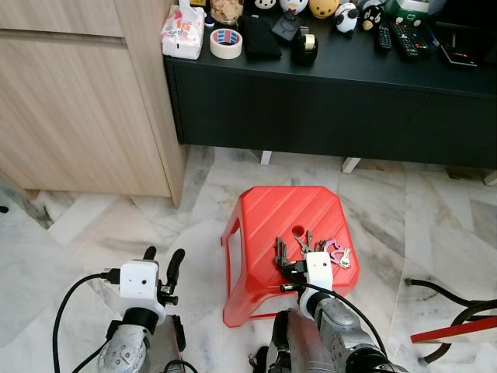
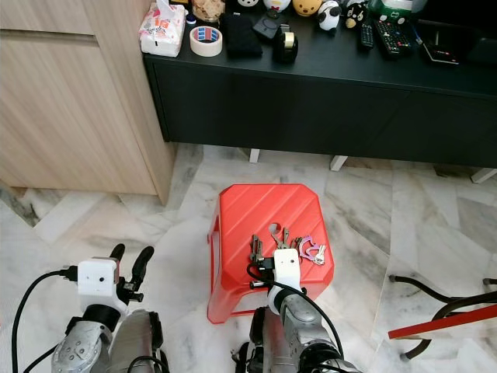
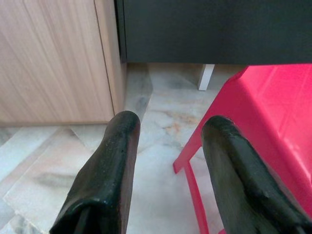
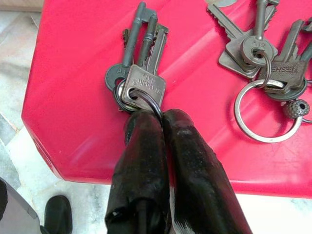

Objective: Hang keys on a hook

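Light wooden cabinet (image 1: 78, 101): stands at the far left on the marbled grey-white stone floor (image 1: 116, 225), its right edge beside the black cabinet.
Left gripper (image 1: 162, 264): near left, held low over the floor just left of the stool; its two black fingers (image 3: 105, 175) are spread apart with nothing between them.
Low black sideboard (image 1: 326, 101): runs along the far side from the wooden cabinet to the right edge.
Sideboard top: from the left, a pink-and-white tissue pack (image 1: 182, 33), a roll of white tape (image 1: 226, 43), a black pouch (image 1: 259, 37), a black tape dispenser (image 1: 304, 47), small panda and bear figurines (image 1: 342, 12), and black remote controls (image 1: 405, 37) at the far right.
Red plastic stool (image 1: 272, 225): stands on the floor in the middle, in front of the sideboard, with a round hole in its seat.
Dark bunch of keys on a black ring (image 4: 136, 73): lies on the near left part of the stool seat, the keys pointing away from the robot.
Right gripper (image 4: 163, 122): at the stool's near edge, its fingers pressed together on the black ring of that bunch.
Second bunch of silver keys on a large steel ring (image 4: 263, 63): lies on the seat just right of the first bunch, apart from it.
Pink carabiner clip (image 1: 335, 250): rests on the seat at the right end of the keys.
Chair or stool with black metal legs and a red edge (image 1: 454, 318): stands on the floor at the near right.
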`<state>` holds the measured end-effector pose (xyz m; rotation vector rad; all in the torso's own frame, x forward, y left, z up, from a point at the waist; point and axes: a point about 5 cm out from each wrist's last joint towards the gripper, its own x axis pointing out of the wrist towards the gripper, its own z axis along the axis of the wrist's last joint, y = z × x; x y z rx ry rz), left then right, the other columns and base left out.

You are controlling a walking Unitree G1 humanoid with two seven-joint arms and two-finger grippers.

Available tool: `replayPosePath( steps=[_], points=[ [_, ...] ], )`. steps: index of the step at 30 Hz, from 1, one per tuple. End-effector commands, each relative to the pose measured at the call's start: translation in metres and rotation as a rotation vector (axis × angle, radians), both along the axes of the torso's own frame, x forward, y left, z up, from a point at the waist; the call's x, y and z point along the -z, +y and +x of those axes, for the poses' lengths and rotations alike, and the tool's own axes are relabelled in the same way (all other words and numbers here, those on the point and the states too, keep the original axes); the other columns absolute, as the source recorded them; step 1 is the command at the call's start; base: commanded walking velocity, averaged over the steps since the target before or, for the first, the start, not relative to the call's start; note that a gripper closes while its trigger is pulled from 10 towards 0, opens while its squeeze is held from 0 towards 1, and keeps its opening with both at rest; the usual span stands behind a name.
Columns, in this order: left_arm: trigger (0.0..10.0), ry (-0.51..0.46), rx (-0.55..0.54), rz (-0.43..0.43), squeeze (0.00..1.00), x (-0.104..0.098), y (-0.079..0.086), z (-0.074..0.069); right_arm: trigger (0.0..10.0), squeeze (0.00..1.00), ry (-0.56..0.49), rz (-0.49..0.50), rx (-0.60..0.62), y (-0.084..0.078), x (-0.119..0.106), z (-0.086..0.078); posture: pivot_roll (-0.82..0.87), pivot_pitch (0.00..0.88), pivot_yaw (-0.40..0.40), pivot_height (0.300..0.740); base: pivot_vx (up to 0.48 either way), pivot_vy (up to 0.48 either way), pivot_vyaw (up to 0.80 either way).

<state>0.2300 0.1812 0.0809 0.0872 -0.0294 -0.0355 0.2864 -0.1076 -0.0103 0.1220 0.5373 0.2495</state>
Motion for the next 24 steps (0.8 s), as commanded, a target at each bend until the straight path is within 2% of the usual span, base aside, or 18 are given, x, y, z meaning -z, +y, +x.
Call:
replayPosePath(
  steps=[1,7,8,10,12,13,20,21,22,23,24],
  points=[
    [10.0,0.035,0.011,0.008,0.0,0.01,-0.004,-0.002,0.0,0.0,0.03,-0.01,0.036,-0.007,0.008,-0.008,0.07,0.249,-0.17,0.626,0.0,0.0,0.0],
    [10.0,0.032,0.011,0.011,0.0,0.011,-0.004,0.004,0.0,0.0,-0.058,-0.007,0.095,-0.02,-0.002,0.001,0.07,0.214,-0.171,0.626,0.0,0.0,0.0],
    [10.0,0.029,0.008,0.012,0.0,0.012,-0.003,0.009,0.0,0.0,-0.107,-0.011,0.104,-0.025,-0.008,0.004,0.06,0.194,-0.171,0.626,0.0,0.0,0.0],
    [10.0,0.029,0.008,0.012,0.0,0.012,-0.003,0.01,0.0,0.0,-0.119,-0.014,0.103,-0.025,-0.01,0.005,0.06,0.194,-0.171,0.626,0.0,0.0,0.0],
    [10.0,0.024,0.007,0.012,0.0,0.012,-0.004,0.016,0.0,0.0,-0.166,-0.01,0.111,-0.029,-0.016,0.008,0.06,0.156,-0.169,0.626,0.0,0.0,0.0],
    [10.0,0.018,0.008,0.012,0.0,0.012,-0.004,0.021,0.0,0.0,-0.219,-0.005,0.124,-0.033,-0.023,0.01,0.06,0.138,-0.168,0.626,0.0,0.0,0.0],
    [10.0,0.015,0.006,0.018,0.0,0.015,-0.003,0.035,0.0,0.0,-0.348,-0.006,0.187,-0.043,-0.045,0.02,0.06,0.063,-0.158,0.626,0.0,0.0,0.0],
    [10.0,0.016,0.004,0.019,0.0,0.016,-0.002,0.037,2.1,0.0,-0.361,-0.006,0.191,-0.044,-0.047,0.021,0.05,0.05,-0.155,0.626,0.0,0.0,0.0],
    [10.0,0.017,0.003,0.019,0.0,0.016,-0.002,0.038,4.7,0.0,-0.369,-0.006,0.194,-0.044,-0.049,0.022,0.05,0.05,-0.155,0.626,0.0,0.0,0.0],
    [10.0,0.023,0.002,0.023,0.0,0.019,-0.001,0.039,10.0,0.0,-0.395,-0.005,0.2,-0.046,-0.053,0.022,0.05,0.031,-0.149,0.626,0.0,0.0,0.0],
    [10.0,0.027,0.001,0.026,0.0,0.02,0.0,0.039,10.0,0.0,-0.412,-0.004,0.204,-0.047,-0.056,0.022,0.05,0.031,-0.149,0.626,0.0,0.0,0.0]
  ],
)
